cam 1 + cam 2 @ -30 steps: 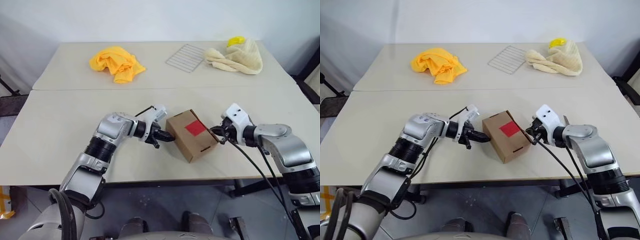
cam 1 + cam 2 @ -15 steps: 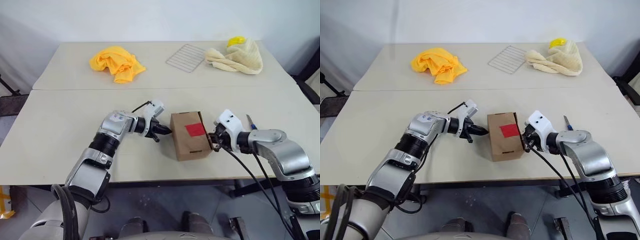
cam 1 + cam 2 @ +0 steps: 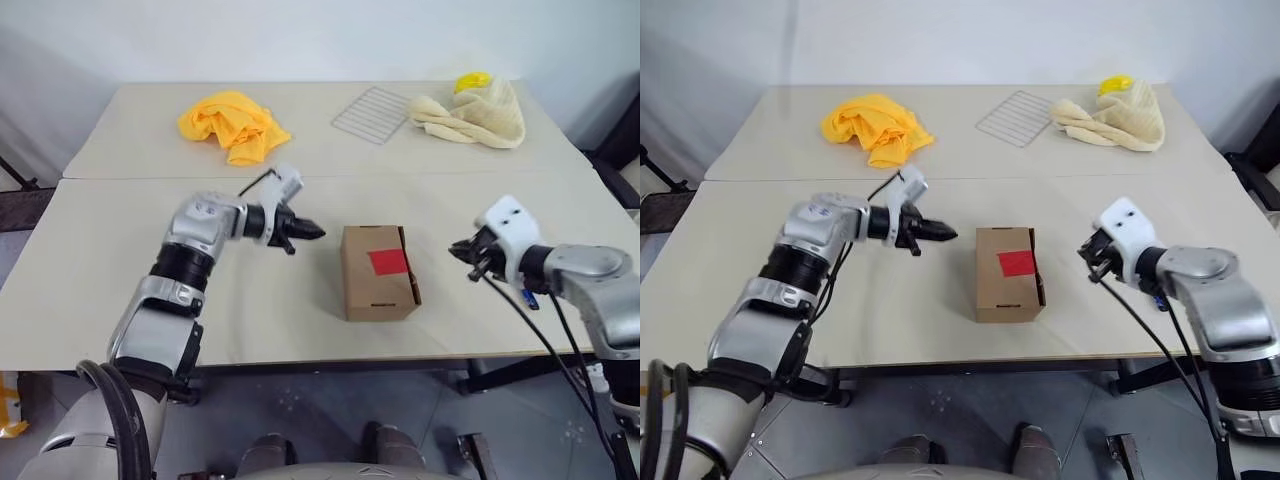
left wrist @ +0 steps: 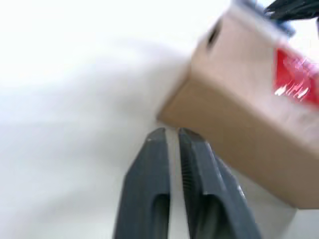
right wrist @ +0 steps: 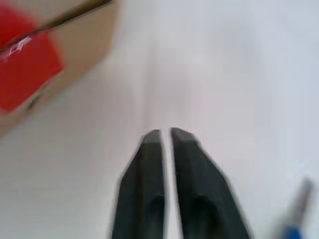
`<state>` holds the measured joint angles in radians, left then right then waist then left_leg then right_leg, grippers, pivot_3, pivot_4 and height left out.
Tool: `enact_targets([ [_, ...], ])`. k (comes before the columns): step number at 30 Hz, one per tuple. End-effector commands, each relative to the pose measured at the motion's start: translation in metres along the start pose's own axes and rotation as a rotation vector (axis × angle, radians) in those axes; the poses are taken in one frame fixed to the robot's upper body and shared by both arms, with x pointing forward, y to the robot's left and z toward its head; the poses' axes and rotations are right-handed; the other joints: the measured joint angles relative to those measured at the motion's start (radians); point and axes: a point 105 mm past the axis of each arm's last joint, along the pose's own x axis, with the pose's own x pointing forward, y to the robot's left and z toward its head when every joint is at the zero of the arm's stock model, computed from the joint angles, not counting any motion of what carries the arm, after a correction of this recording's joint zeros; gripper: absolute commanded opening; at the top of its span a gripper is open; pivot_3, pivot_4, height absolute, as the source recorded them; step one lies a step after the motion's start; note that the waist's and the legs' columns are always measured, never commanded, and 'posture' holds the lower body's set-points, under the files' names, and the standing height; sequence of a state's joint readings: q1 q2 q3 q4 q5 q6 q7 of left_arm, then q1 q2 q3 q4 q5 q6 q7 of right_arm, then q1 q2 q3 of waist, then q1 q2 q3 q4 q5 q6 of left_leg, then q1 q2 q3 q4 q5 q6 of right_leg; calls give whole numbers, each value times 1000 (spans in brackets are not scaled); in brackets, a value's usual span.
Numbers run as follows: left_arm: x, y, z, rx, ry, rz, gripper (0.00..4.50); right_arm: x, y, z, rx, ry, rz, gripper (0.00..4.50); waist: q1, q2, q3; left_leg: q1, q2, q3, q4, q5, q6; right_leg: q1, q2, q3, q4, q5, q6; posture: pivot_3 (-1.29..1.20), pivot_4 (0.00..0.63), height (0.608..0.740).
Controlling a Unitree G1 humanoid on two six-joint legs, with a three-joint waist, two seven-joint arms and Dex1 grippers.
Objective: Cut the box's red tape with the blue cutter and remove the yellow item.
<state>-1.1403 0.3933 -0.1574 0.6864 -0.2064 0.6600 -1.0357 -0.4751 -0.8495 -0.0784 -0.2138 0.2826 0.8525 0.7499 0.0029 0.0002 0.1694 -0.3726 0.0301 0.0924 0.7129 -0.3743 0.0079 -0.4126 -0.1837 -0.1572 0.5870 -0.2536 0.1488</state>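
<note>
The brown box [image 3: 375, 285] lies near the table's front edge, with the red tape [image 3: 388, 262] facing up. My left gripper [image 3: 312, 231] hovers to its left, apart from it. The fingers [image 4: 154, 169] are almost together and hold nothing. My right gripper [image 3: 457, 249] hangs to the box's right, also clear of it, its fingers [image 5: 149, 169] nearly closed and empty. The blue cutter [image 3: 1158, 300] lies on the table under my right forearm, mostly covered; its blue end also shows as the cutter [image 5: 294, 219] in the right wrist view. The yellow item shows behind the cream towel.
At the back of the far table lie an orange-yellow cloth [image 3: 235, 125], a wire rack [image 3: 372, 113] and a cream towel [image 3: 478, 118] with a yellow plastic piece [image 3: 472, 80] behind it. A seam [image 3: 120, 180] runs between the two tables.
Both grippers have drawn back from the box's sides and risen. The box, skewed a second ago, has turned square to the table edge and lies free.
</note>
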Motion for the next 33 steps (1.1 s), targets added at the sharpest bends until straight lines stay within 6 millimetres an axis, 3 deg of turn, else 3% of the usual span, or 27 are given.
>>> enact_targets([
  [1, -1, -17, 39, 80, -108, -95, 385, -16, 8, 39, 20, -127, 14, 1670, 0, 0, 0, 0, 0, 0, 0, 0, 0, 0, 0, 0, 0, 0, 0, 0, 150, 740],
  [5, 11, -38, 57, 106, -140, -196, 385, -16, 21, 49, 89, -151, 32, 3082, 6, 0, 0, 0, 0, 0, 0, 0, 0, 0, 0, 0, 0, 0, 0, 0, 150, 740],
  [9, 31, -58, 47, 146, -68, -291, 385, -9, 33, 48, 155, -140, 52, 4448, 9, 0, 0, 0, 0, 0, 0, 0, 0, 0, 0, 0, 0, 0, 0, 0, 150, 740],
  [15, 46, -71, 22, 160, 51, -357, 385, 0, 42, 31, 213, -79, 45, 4482, 10, 0, 0, 0, 0, 0, 0, 0, 0, 0, 0, 0, 0, 0, 0, 0, 150, 740],
  [18, 55, -71, 4, 168, 120, -360, 385, 7, 43, 12, 250, -27, 18, 4482, 14, 0, 0, 0, 0, 0, 0, 0, 0, 0, 0, 0, 0, 0, 0, 0, 150, 740],
  [21, 56, -67, -4, 176, 149, -350, 385, 9, 43, 7, 267, -22, 14, 4482, 14, -1, 0, 0, 0, 1, 0, 0, 0, 0, 0, 1, 0, 0, 0, 0, 150, 740],
  [33, 60, -58, -26, 186, 219, -328, 385, -5, 45, -28, 221, 130, 31, 4482, 24, -3, -1, 2, 0, 0, 1, 0, 1, 3, 0, 0, 0, 0, 0, 0, 150, 740],
])
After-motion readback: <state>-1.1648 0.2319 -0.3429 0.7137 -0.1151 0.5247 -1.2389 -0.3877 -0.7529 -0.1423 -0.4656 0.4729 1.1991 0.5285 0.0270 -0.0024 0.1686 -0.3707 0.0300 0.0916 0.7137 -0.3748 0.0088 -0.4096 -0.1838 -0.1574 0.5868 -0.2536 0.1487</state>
